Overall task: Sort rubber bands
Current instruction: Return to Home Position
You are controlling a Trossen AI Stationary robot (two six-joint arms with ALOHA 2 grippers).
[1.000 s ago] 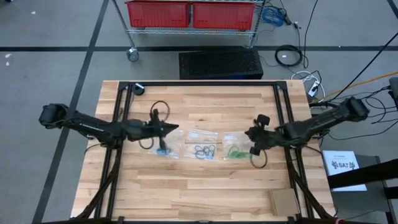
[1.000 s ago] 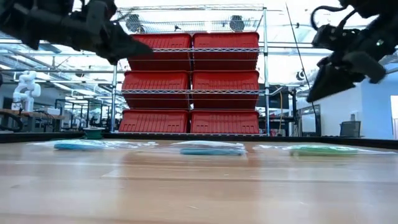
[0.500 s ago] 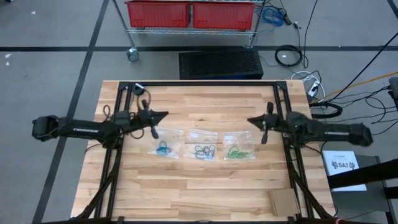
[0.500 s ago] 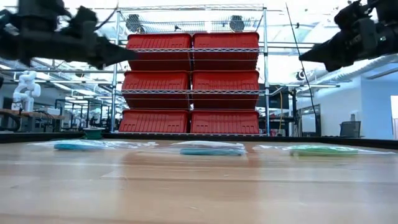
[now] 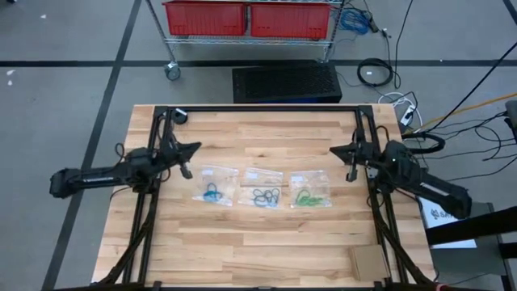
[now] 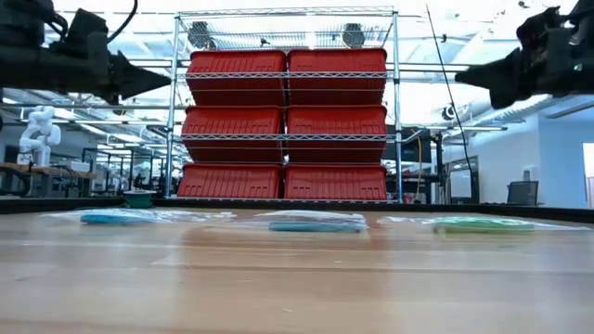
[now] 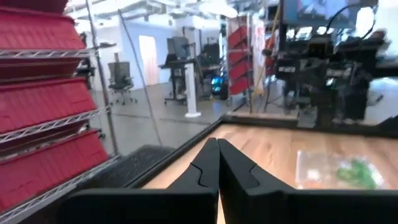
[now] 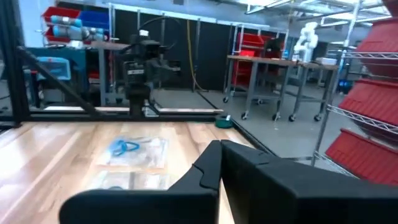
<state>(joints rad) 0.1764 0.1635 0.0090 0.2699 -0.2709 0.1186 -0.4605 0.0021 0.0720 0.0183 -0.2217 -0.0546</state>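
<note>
Three clear bags [image 5: 260, 175] are seen laid in a row mid-table [image 5: 258, 250], with the rubber bands [image 5: 266, 196] sorted inside: blue, dark, green. The left gripper [image 5: 195, 147] is held aloft by the left rail, jaws clenched empty. The right gripper [image 5: 334, 150] is mirrored opposite, apparently clenched too.

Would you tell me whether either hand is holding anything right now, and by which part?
Nothing is held. The left hand and right hand are shut and empty, apart from the three clear plastic bags of rubber bands on the wooden table.
</note>
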